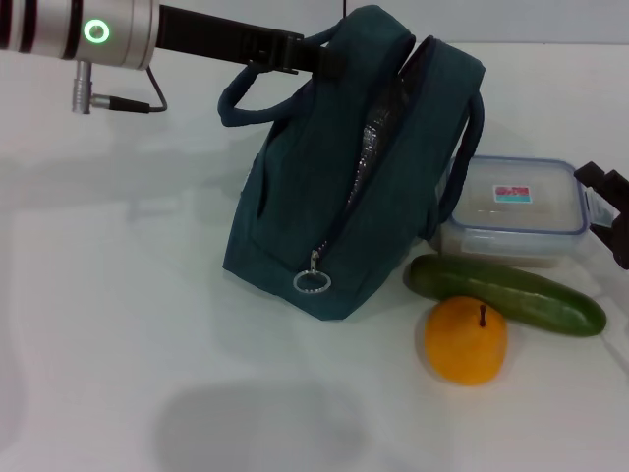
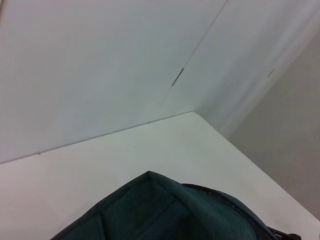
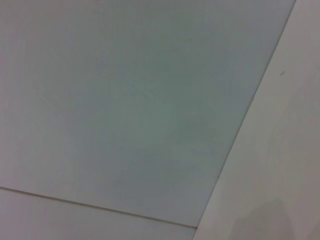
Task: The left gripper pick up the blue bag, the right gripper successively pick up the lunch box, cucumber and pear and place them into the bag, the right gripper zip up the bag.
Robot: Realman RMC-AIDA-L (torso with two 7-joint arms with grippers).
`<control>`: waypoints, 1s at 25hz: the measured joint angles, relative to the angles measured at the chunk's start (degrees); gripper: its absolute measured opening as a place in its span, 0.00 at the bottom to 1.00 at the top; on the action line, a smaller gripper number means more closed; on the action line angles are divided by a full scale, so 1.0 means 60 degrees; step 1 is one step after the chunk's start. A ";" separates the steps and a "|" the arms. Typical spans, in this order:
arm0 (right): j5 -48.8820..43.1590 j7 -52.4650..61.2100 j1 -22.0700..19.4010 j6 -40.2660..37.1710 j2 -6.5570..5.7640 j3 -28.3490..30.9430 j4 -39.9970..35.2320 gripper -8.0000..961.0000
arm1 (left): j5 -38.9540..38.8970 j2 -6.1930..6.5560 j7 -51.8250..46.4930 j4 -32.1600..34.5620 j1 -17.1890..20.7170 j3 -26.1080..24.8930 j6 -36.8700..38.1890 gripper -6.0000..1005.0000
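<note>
Left gripper (image 1: 313, 59): reaches in from upper left of head view, silver wrist with green ring at the far left edge, black fingers ending at the top of the blue bag (image 1: 354, 177) by its left handle. Fingers appear closed against the bag's top fabric near the handle; exact hold cannot be told, fingertips partly hidden by the fabric. Left handle loops below the fingers.

Blue bag: tilted, top leaning toward the left gripper, base resting on the white table (image 1: 118, 324). Zip open along the top and side, silver lining showing in the gap. Metal ring pull (image 1: 312, 283) hangs low at the near end of the zip. Left wrist view: only the bag's upper edge (image 2: 165, 210) seen, table and wall beyond; own fingers not shown.

Lunch box (image 1: 516, 211): just right of the bag, touching or nearly touching its right handle, lid on, sticker facing up.

Cucumber (image 1: 506, 293): lying in front of the lunch box, close against it.

Pear (image 1: 466, 340): in front of the cucumber, touching it, stem up.

Right gripper (image 1: 611, 211): at far right edge, beside the lunch box's right end, only partly in frame; finger opening cannot be told, nothing visibly held. Right wrist view: plain pale surfaces only.
</note>
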 joint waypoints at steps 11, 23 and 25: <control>0.0072 0.0014 -0.0042 0.0025 0.0000 0.0000 0.0012 0.41 | 0.0000 -0.0022 -0.0005 0.0000 -0.0002 -0.0001 -0.0014 0.06; 0.0082 -0.0002 -0.0121 0.0112 0.0000 0.0000 -0.0019 0.16 | -0.0026 -0.0064 -0.0025 0.0000 -0.0015 -0.0001 -0.0010 0.06; 0.0082 -0.0018 -0.0153 0.0111 0.0001 0.0000 -0.0047 0.14 | -0.0029 -0.0076 -0.0027 0.0000 -0.0015 -0.0001 -0.0007 0.06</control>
